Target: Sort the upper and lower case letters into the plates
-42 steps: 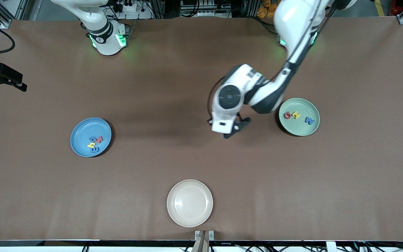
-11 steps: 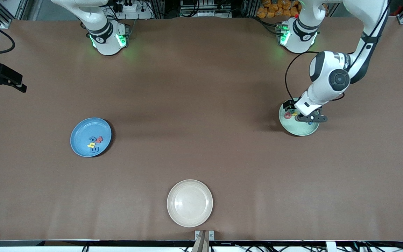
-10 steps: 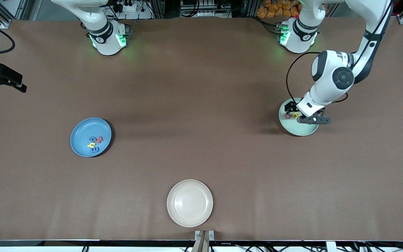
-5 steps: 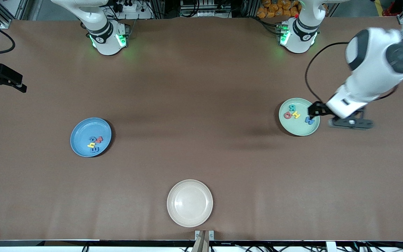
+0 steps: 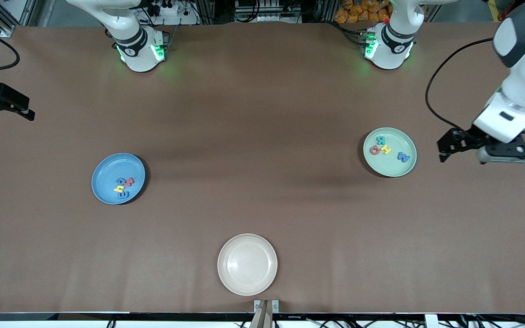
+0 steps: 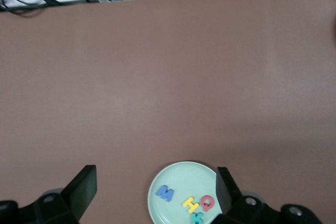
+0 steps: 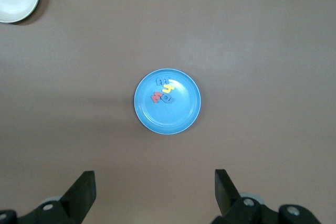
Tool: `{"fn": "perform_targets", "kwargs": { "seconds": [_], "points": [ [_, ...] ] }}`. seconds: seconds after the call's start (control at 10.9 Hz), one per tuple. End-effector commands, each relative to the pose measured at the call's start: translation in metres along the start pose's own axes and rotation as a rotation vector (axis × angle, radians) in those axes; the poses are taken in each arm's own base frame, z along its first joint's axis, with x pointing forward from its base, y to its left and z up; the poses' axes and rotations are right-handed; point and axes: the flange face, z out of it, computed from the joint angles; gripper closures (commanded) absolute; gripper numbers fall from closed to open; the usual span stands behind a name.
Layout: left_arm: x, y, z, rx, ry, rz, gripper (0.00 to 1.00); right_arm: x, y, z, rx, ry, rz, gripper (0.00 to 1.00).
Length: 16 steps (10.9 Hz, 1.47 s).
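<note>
A: How far along was the sort?

B: Looked done, in my judgement. All eight small chunky toy letters sat in plates, none loose on the brown table (image 5: 262, 136). The round shallow mint-green plate (image 5: 392, 169), toward the left arm's end, held four: a teal R (image 5: 381, 140), a red Q (image 5: 374, 150), a yellow H (image 5: 385, 149) and a blue M (image 5: 403, 157), all caps.

A: And the other plate?

B: The round shallow sky-blue plate (image 5: 105, 175), toward the right arm's end, held four more, bunched touching: one red (image 5: 128, 181), one yellow (image 5: 119, 188), two blue (image 5: 124, 195). Probably lower case, but too small and crowded to read for sure, esp. in the right wrist view.

A: Count everything?

B: Eight letters, 4 + 4. Three plates: the blue, the green, plus a round cream-white plate (image 5: 247, 264) nearer the front camera than both, w/ nothing in it. Two arms.

A: Claws?

B: The left gripper (image 5: 486, 148) hung over bare table just beside the green plate, at the left arm's end, fingers spread apart, holding nothing. The right gripper (image 7: 155, 195) was also spread and held nothing; it waited high up over the table, the blue plate showing between its fingers from above.

A: Anything left?

B: Nothing to move that I could see, only parking the arms.
</note>
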Motion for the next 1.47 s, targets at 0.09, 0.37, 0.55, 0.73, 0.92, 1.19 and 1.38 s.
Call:
{"fn": "perform_targets", "kwargs": {
  "seconds": [0.09, 0.37, 0.55, 0.73, 0.92, 1.19, 1.38],
  "points": [
    [-0.003, -0.013, -0.054, 0.028, -0.047, 0.002, 0.00, 0.001, 0.000, 0.000, 0.013, 0.003, -0.011, 0.00],
    [-0.020, -0.036, -0.077, -0.058, -0.092, -0.075, 0.00, 0.001, 0.001, 0.000, 0.013, 0.003, -0.011, 0.00],
    [-0.027, -0.048, -0.093, -0.063, -0.121, -0.099, 0.00, 0.001, 0.003, 0.001, 0.012, 0.000, -0.011, 0.00],
    [-0.033, -0.055, -0.097, -0.066, -0.139, -0.114, 0.00, 0.001, 0.002, 0.000, 0.012, 0.002, -0.012, 0.00],
    [-0.036, -0.058, -0.103, -0.064, -0.136, -0.117, 0.00, 0.001, 0.003, 0.002, 0.012, -0.001, -0.011, 0.00],
    [-0.036, -0.057, -0.109, -0.055, -0.127, -0.113, 0.00, 0.001, 0.002, 0.003, 0.013, -0.004, -0.012, 0.00],
    [-0.036, -0.057, -0.109, -0.057, -0.127, -0.109, 0.00, 0.001, 0.002, 0.003, 0.013, -0.004, -0.012, 0.00]
  ]
}}
